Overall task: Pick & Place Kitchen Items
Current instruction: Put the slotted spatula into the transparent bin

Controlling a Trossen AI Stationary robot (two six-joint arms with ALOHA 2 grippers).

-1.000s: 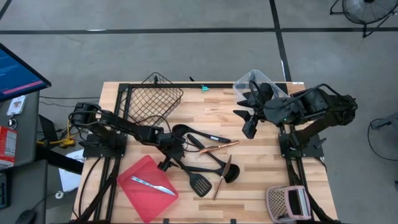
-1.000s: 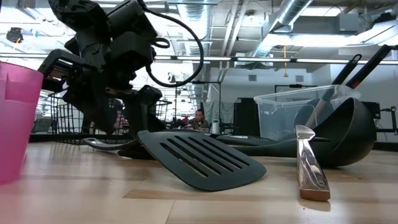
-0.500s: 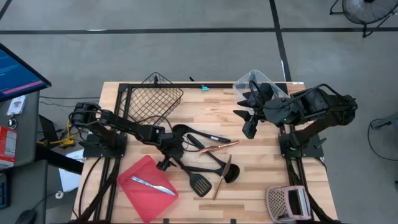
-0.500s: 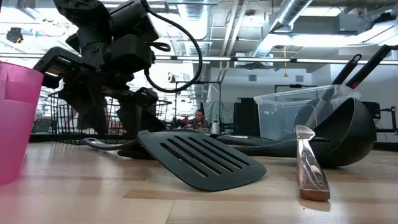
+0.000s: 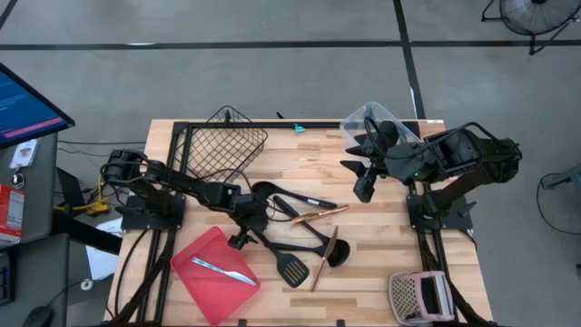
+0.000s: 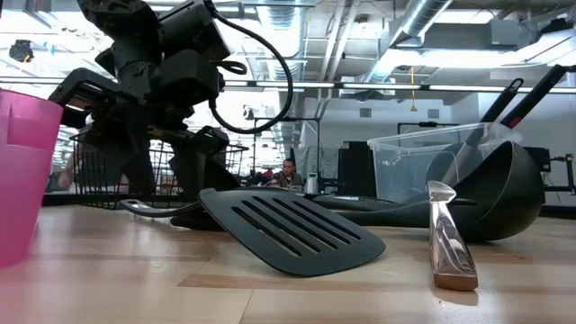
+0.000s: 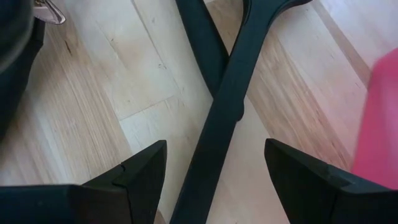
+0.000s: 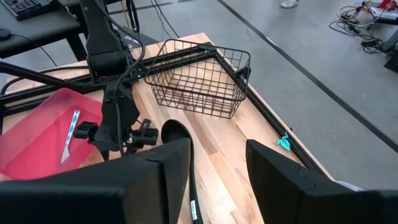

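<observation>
Several black plastic utensils lie crossed on the wooden table's middle: a slotted turner [image 5: 292, 270] [image 6: 288, 229], a ladle [image 5: 336, 252] and a big spoon [image 5: 263, 191]. Two copper-coloured pieces of cutlery [image 5: 320, 213] [image 6: 450, 243] lie among them. A silver knife [image 5: 222, 270] lies in the red tray [image 5: 204, 250]. My left gripper [image 5: 243, 238] is open, low over two crossed black handles. Its fingers stand on either side of one handle [image 7: 224, 112] without touching it. My right gripper [image 5: 363, 189] [image 8: 217, 146] is open and empty, raised at the far right.
A black wire basket [image 5: 222, 145] stands at the far left. A clear plastic bin [image 5: 377, 123] with utensils stands at the far right, behind my right gripper. A pink-and-white rack [image 5: 418, 295] sits at the near right corner. Bare wood shows between the utensils and that rack.
My left gripper has barely moved over the crossed black handles, staying open. The utensils have not moved.
</observation>
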